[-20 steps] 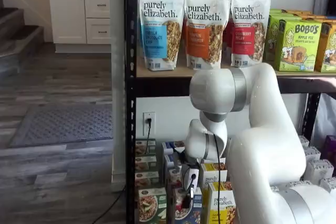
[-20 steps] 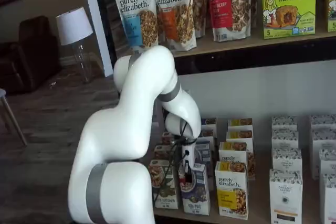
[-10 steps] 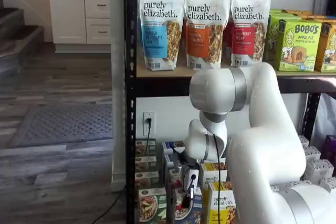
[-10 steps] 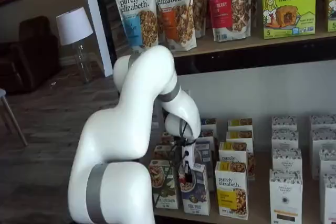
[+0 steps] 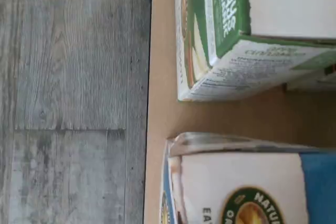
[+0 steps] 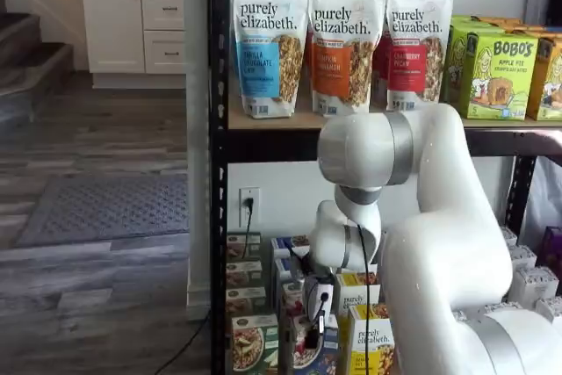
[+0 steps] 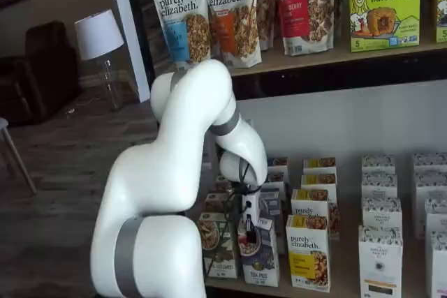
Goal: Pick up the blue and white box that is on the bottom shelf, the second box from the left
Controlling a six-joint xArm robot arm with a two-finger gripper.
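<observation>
The black steel-post rack (image 6: pixel 218 173) fills both shelf views, with its tan upper shelf board (image 7: pixel 335 57) carrying three "purely elizabeth" granola bags (image 6: pixel 338 41) and green Bobo's boxes (image 7: pixel 384 5). The white arm (image 6: pixel 421 217) stands in front of the rack and bends down toward the bottom shelf (image 7: pixel 307 289), whose tan board shows best in the wrist view (image 5: pixel 220 116), next to the grey plank floor (image 5: pixel 68 98).

On the bottom shelf, rows of small cartons run from near to far. At the near edge, the green-fronted box (image 7: pixel 218 249) stands furthest left, the blue and white box (image 7: pixel 260 252) stands just to its right, and a yellow "purely elizabeth" box (image 7: pixel 309 250) follows on the right again. White cartons (image 7: pixel 380 256) sit further right.

The pincer (image 7: pixel 246 227) hangs straight over the top of the blue and white box (image 6: pixel 309 344), its black fingers down at the carton's upper edge. They appear closed on the box's top, though the exact contact is too small to see clearly. In the wrist view the blue and white box (image 5: pixel 247 182) and the green-fronted box (image 5: pixel 247 35) stand apart with bare shelf between them.
</observation>
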